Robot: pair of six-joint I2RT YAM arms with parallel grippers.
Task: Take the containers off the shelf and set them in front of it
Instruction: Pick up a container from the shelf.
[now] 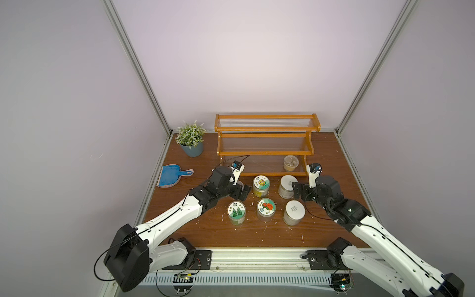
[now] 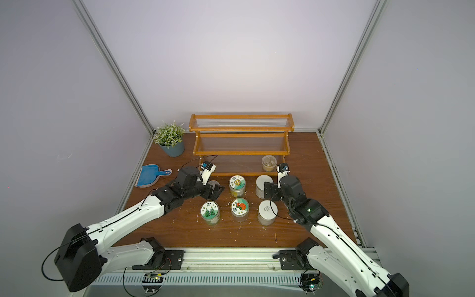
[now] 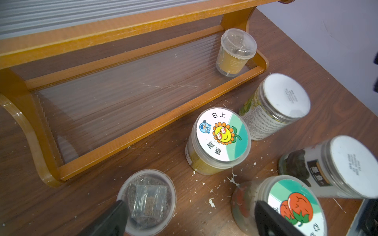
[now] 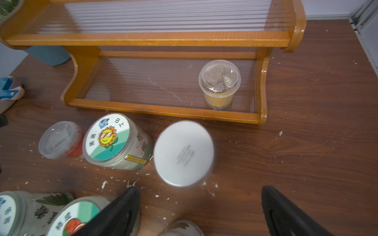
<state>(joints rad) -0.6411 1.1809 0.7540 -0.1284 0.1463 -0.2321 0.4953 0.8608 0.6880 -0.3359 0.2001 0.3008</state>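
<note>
The shelf (image 1: pixel 267 144) stands at the back of the table, and a clear-lidded tub (image 1: pixel 290 163) with tan filling sits at the right end of its bottom tier (image 4: pixel 219 83). Several containers stand on the table in front: a sunflower-lid jar (image 1: pixel 261 185), two white-lid jars (image 1: pixel 287 186) (image 1: pixel 294 212), a green-leaf-lid jar (image 1: pixel 236 213) and an orange-fruit-lid jar (image 1: pixel 266 209). My left gripper (image 3: pixel 190 212) is open, above a small clear-lid tub (image 3: pixel 146 201). My right gripper (image 4: pixel 200 196) is open just to the right of the rear white-lid jar (image 4: pixel 183 153), holding nothing.
A potted plant (image 1: pixel 192 147) stands left of the shelf, and a blue dustpan (image 1: pixel 172 176) lies at the table's left edge. White flecks litter the wooden table (image 1: pixel 205 236). Walls close in on three sides; a metal rail (image 1: pixel 257 257) runs along the front.
</note>
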